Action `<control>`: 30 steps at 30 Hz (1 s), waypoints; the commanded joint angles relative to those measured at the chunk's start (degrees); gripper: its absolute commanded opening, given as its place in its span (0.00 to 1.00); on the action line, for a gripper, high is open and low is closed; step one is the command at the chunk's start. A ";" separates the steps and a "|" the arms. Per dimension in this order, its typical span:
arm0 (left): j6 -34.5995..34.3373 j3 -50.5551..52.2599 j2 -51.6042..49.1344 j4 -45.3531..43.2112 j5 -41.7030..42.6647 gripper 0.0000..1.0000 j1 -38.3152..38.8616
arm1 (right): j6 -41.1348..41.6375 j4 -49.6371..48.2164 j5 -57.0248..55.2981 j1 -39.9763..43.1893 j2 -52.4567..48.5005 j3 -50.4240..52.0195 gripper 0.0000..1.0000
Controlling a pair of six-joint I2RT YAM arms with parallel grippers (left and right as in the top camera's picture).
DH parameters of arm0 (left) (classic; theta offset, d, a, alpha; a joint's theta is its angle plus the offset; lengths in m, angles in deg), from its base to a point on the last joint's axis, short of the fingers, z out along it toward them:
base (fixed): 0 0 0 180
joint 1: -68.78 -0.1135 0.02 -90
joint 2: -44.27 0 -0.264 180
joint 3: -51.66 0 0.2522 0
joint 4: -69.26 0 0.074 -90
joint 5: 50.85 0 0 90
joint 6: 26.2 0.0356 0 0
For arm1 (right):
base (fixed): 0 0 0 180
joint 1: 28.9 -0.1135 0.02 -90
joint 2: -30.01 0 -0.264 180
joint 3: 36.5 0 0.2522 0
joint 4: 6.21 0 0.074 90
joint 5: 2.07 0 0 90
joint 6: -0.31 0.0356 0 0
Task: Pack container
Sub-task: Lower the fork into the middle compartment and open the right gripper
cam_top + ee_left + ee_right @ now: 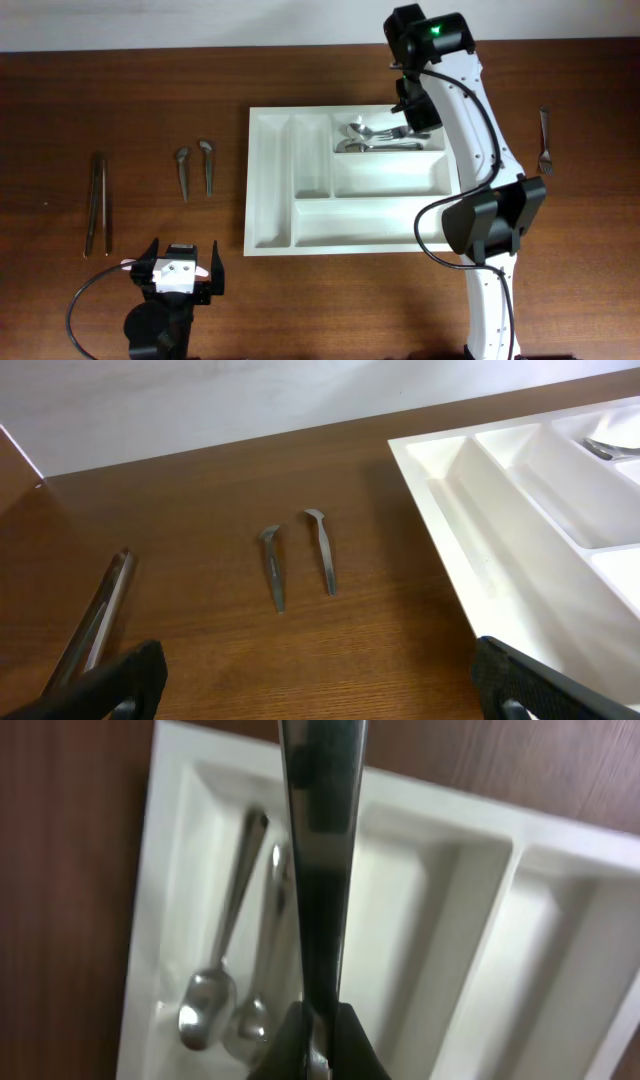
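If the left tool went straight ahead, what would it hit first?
Likely the two small utensils lying ahead of the left tool, though it may pass over them; height is unclear.

A wooden table bears two short utensils, a long thin pair near them, and a lone fork.

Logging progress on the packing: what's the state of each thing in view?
container: spoons in one compartment.
left gripper: open, empty.
right gripper: shut on held utensil.
held utensil: over container.
fork: lying on table.
two small utensils: lying on table.
two long utensils: lying on table.
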 commanded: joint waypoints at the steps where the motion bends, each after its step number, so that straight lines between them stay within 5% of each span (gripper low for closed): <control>1: -0.48 0.33 0.35 -0.15 0.63 0.99 -0.24 | 1.77 -0.37 5.01 -0.90 2.43 0.17 0.04; 30: -0.48 0.33 0.35 -0.15 0.63 0.99 -0.24 | 14.73 -10.27 12.50 -2.89 2.14 17.88 0.09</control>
